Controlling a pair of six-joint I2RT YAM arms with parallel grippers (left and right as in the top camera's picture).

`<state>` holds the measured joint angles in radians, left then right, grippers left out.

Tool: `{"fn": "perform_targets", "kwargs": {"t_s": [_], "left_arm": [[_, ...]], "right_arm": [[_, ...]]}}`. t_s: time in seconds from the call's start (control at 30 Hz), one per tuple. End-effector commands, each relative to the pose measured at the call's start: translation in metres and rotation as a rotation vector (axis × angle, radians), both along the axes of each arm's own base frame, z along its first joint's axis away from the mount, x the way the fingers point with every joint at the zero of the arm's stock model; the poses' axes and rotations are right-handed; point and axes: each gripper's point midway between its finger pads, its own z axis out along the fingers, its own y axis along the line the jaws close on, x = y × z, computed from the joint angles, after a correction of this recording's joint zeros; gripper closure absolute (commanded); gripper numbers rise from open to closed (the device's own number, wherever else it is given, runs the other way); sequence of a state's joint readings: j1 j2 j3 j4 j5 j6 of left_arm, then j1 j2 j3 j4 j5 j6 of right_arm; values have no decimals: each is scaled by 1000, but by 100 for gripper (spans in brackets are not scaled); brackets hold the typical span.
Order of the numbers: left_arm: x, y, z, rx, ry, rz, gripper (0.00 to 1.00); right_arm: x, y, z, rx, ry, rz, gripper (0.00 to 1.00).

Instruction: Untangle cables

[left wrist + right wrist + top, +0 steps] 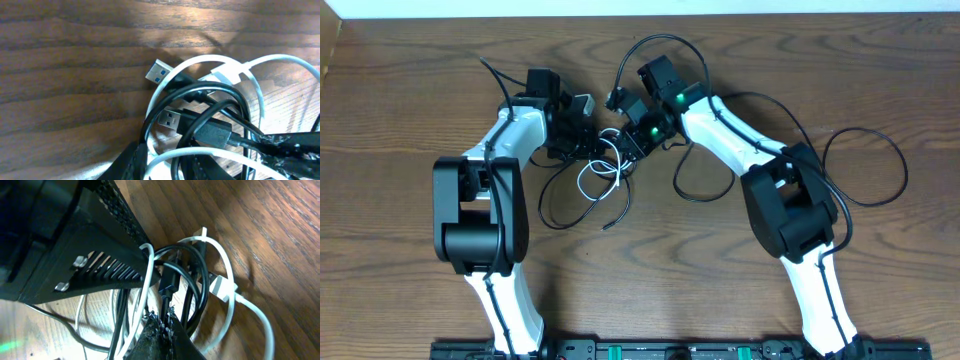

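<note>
Left claw (586,133): above the tangle's left, far edge; my jaws stand a little open.
Cables (601,176): black and white loops tangled on the table (410,110), between my claws.
Right claw (163,323): pinched tight on a black cable (168,283) at the tangle's right side.

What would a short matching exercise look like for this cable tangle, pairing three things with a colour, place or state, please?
Things:
1. white cable
2. uppermost USB plug
3. right gripper

States:
A. blue insert, lying on the table at the tangle's edge
B. shut on a black cable
C. winding in loops through the tangle

Pairs: 1-C; 2-A; 3-B
</note>
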<state>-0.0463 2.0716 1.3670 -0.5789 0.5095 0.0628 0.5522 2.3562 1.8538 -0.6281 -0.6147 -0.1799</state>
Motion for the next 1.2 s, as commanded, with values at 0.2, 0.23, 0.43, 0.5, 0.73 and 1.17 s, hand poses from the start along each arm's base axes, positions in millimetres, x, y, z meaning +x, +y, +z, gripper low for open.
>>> {"fn": "perform_targets", "kwargs": {"t_s": [0.2, 0.23, 0.43, 0.5, 0.73, 1.17], "left_arm": [[-1, 13, -21, 84, 31, 58, 74], [-1, 13, -22, 83, 31, 65, 74], [0, 15, -22, 91, 31, 78, 73], [0, 14, -22, 90, 29, 79, 73], [5, 36, -28, 197, 47, 214, 74], [6, 46, -30, 230, 81, 359, 73]], "right_arm": [[-3, 11, 29, 122, 62, -12, 99], [-1, 10, 30, 131, 65, -22, 99], [16, -1, 38, 177, 100, -87, 99], [20, -7, 40, 194, 130, -115, 99], [37, -27, 38, 186, 194, -232, 99], [55, -77, -7, -150, 112, -474, 99]]}}
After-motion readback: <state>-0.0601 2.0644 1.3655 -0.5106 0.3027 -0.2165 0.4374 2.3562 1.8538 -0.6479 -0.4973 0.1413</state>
